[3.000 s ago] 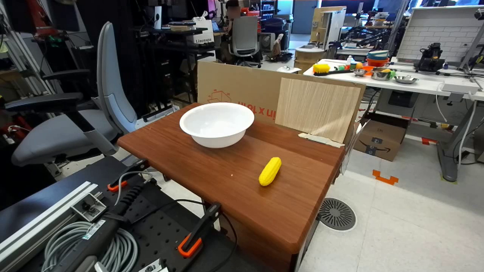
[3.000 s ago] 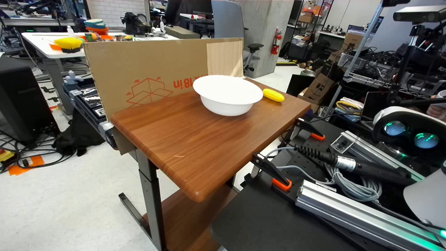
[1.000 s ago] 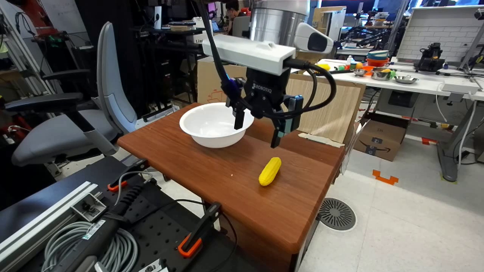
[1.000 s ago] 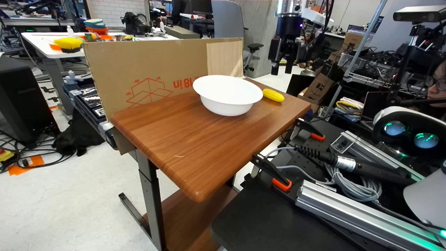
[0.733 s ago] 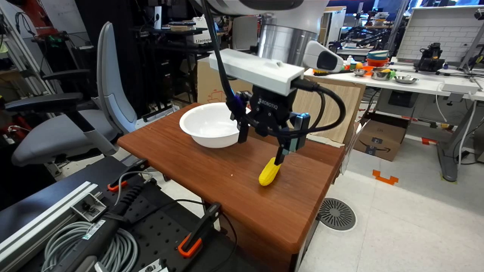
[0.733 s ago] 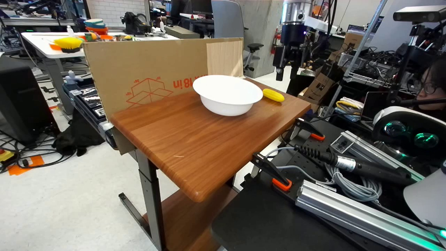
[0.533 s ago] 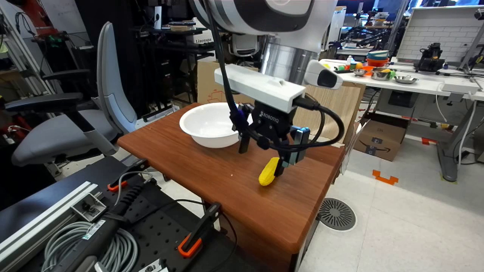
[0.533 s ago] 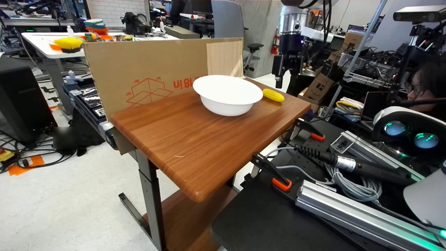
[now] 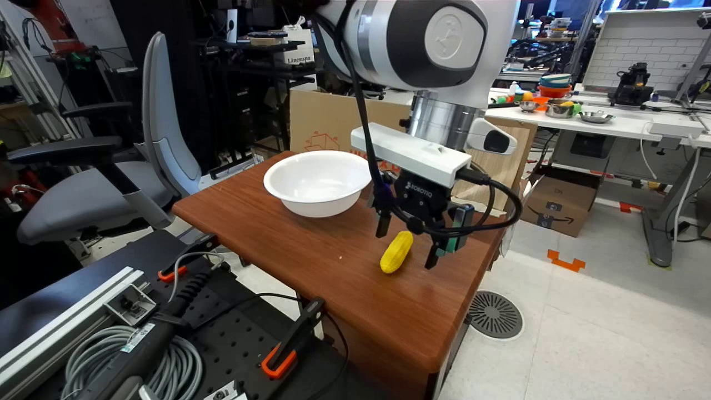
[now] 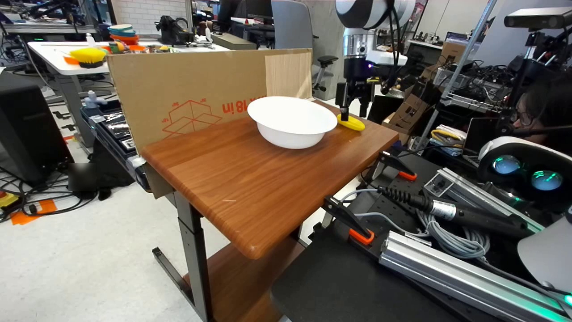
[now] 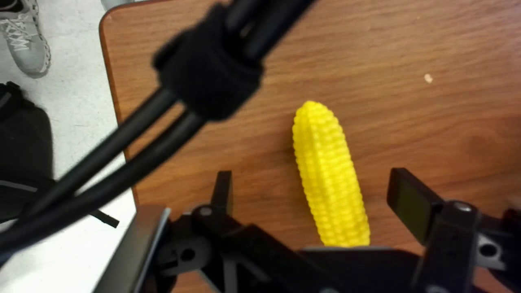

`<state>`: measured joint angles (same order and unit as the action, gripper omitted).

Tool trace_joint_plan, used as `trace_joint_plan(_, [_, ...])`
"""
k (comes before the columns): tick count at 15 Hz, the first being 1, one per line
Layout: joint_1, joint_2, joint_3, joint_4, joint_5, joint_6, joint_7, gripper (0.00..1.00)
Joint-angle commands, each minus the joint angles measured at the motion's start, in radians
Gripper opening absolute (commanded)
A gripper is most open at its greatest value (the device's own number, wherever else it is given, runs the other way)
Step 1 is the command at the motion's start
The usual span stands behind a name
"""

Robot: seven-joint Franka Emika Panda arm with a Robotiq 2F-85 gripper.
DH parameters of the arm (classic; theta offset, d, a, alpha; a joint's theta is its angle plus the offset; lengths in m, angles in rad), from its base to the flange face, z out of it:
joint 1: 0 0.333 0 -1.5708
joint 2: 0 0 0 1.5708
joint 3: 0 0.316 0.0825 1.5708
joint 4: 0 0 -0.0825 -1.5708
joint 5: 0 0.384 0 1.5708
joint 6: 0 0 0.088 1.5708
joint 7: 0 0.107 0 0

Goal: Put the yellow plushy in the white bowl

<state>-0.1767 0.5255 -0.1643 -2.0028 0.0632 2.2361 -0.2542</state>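
The yellow plushy, shaped like a corn cob, lies on the brown table in both exterior views (image 9: 396, 253) (image 10: 354, 123). It also shows in the wrist view (image 11: 329, 175), with its lower end hidden behind the gripper body. My gripper (image 9: 407, 247) is open and empty, pointing down. In the wrist view its fingers (image 11: 311, 175) stand apart with the plushy between them, touching neither. The fingertips look low over the table; I cannot tell their exact height. The white bowl stands upright beside the plushy in both exterior views (image 9: 319, 208) (image 10: 290, 138); its inside looks empty.
The brown table (image 9: 250, 228) has a cardboard sheet (image 10: 178, 89) and a light wood panel (image 10: 288, 74) standing along one edge. Black and orange clamps (image 9: 291, 344) grip the opposite edge. Black cables (image 11: 163, 122) hang along the arm.
The arm has come into view over the table. The gripper has come down and shifted so the plushy lies between its open fingers. The plushy and bowl have not moved.
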Motion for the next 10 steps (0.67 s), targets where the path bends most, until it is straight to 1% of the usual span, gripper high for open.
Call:
trace_joint_plan(1, [-0.033, 0.065, 0.022, 0.085, -0.012, -0.031, 0.026, 0.66])
trace_joint_plan(3, [-0.039, 0.080, 0.021, 0.096, -0.010, -0.033, 0.033, 0.49])
trace_joint_plan(5, [-0.044, 0.076, 0.020, 0.094, -0.006, -0.037, 0.042, 0.34])
trace_joint_plan(6, [-0.051, 0.051, 0.026, 0.083, 0.005, -0.040, 0.037, 0.28])
trace_joint_plan(8, [-0.056, -0.021, 0.038, 0.037, 0.021, -0.039, 0.022, 0.12])
trace_joint_plan(9, [-0.051, -0.080, 0.047, -0.008, 0.026, -0.026, 0.013, 0.07])
trace_joint_plan(10, [-0.046, -0.128, 0.057, -0.041, 0.029, -0.019, 0.002, 0.08])
